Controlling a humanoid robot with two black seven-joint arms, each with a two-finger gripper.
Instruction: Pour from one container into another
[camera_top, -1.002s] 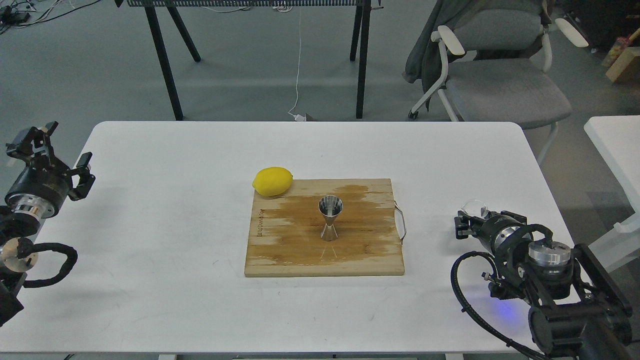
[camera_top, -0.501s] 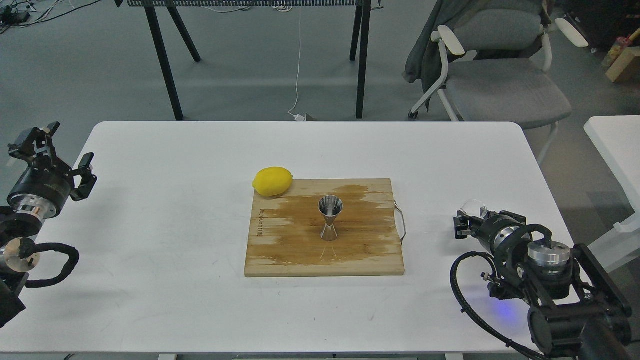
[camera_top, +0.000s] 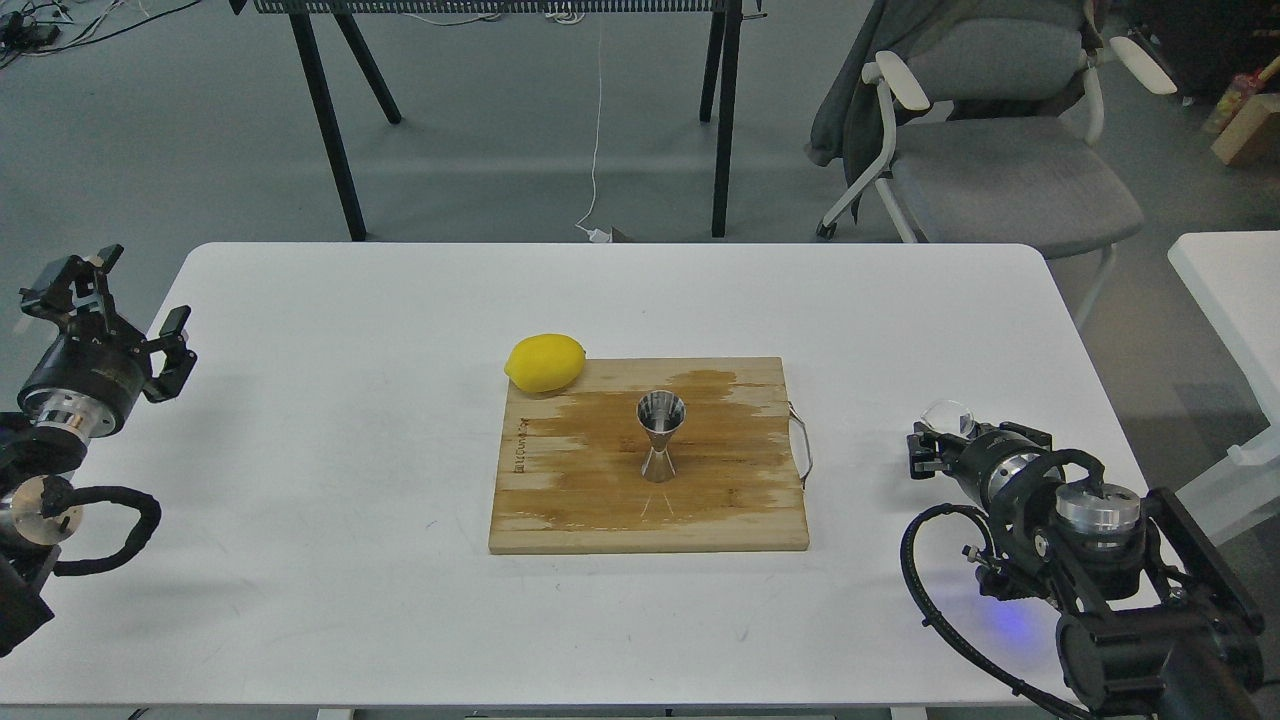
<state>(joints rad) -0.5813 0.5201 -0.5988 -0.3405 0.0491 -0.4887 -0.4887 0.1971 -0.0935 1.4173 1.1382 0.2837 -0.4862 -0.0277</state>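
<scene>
Small clear glass cup (camera_top: 950, 416) sits right at the right gripper (camera_top: 925, 452), grip unclear; left fingers (camera_top: 172, 325) spread wide, far from the steel hourglass jigger (camera_top: 660, 436).

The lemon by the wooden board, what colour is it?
Bright yellow. The lemon shows clearly in the head view, at the board's far left corner.

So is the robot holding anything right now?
Probably: the right end effector looks closed around the small clear glass cup, though the exact hold is hidden. The left end effector is open, holding nothing.
</scene>
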